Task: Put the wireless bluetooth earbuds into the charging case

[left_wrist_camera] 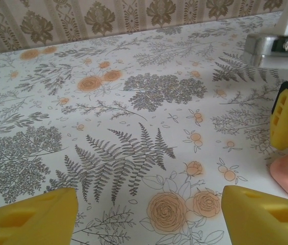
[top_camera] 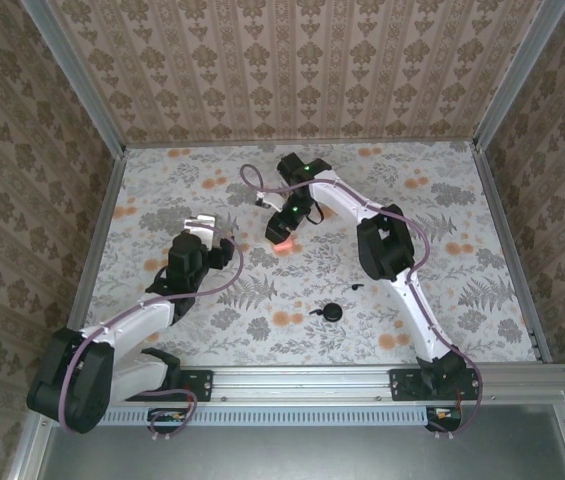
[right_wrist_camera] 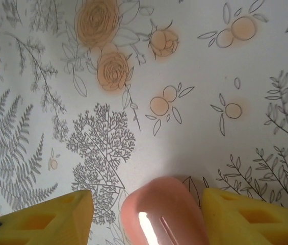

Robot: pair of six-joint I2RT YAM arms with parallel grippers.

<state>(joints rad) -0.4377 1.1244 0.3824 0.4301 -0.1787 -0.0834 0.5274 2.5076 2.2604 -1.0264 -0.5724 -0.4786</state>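
Yellow fingers [right_wrist_camera: 36, 219] of the right tool [right_wrist_camera: 146, 217] stand spread on either side of the salmon-pink charging case [right_wrist_camera: 164, 214], which sits on the floral counter [right_wrist_camera: 194, 102]. Whether the pads touch it cannot be told. Straddling it this way probably lines up a grasp or steadies it. The left tool [left_wrist_camera: 146, 222] hangs near the case, also spread wide and holding nothing, likely ready to assist. Whether the case already holds its earbuds cannot be told. Nearer the arm bases, well apart from it, lie a round black case [top_camera: 332, 312] and a tiny black piece [top_camera: 358, 288], perhaps an earbud.
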